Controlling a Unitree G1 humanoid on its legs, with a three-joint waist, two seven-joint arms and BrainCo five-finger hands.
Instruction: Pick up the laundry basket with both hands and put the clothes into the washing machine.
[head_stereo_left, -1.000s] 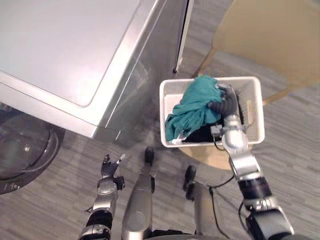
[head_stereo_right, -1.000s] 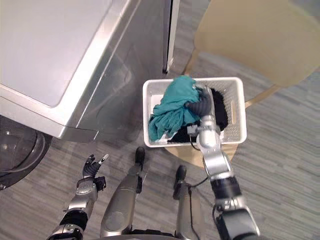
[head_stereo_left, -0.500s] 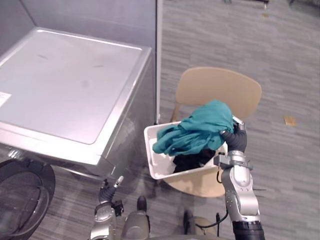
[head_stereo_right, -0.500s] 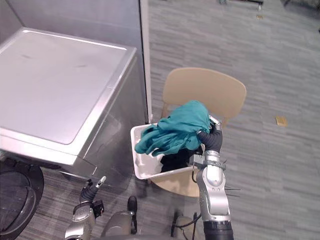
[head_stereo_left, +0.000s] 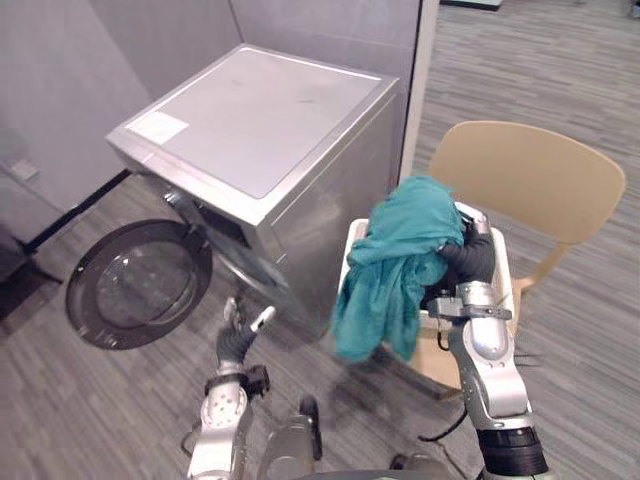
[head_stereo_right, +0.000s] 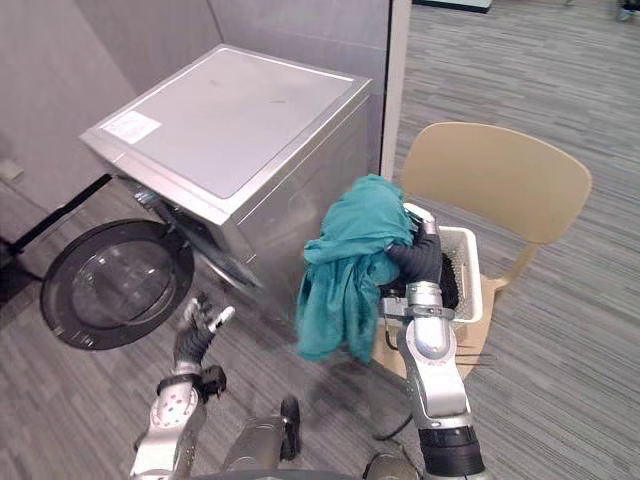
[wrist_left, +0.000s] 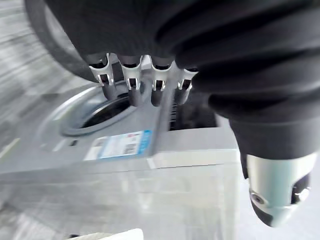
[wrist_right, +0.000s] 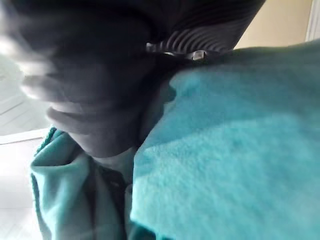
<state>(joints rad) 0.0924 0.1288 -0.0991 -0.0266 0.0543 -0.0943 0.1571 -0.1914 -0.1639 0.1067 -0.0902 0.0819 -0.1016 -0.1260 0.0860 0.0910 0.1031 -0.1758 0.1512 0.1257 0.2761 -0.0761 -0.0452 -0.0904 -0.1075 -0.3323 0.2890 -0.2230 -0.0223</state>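
So the white plastic laundry basket (head_stereo_right: 472, 275) is sitting on the seat of a tan plastic chair (head_stereo_left: 530, 175), right of centre in the eye views, with some black clothes (head_stereo_right: 447, 285) left inside it. A big teal cloth (head_stereo_left: 395, 265) is bunched up above the basket's left rim and hangs down over that side, clear of the floor. The right hand (head_stereo_left: 468, 262) is up against the cloth's right side with the fabric draped over it, and in its wrist view the teal cloth covers most of what's past the dark cover. That hand is clamped on it.

The left hand (head_stereo_left: 236, 338) is at lower left, open and spread, holding nothing. Above it stands the silver front-loading washing machine (head_stereo_left: 265, 120), just left of the basket, its round glass door (head_stereo_left: 140, 285) swung open at the left over the grey wood-look floor (head_stereo_left: 90, 410).
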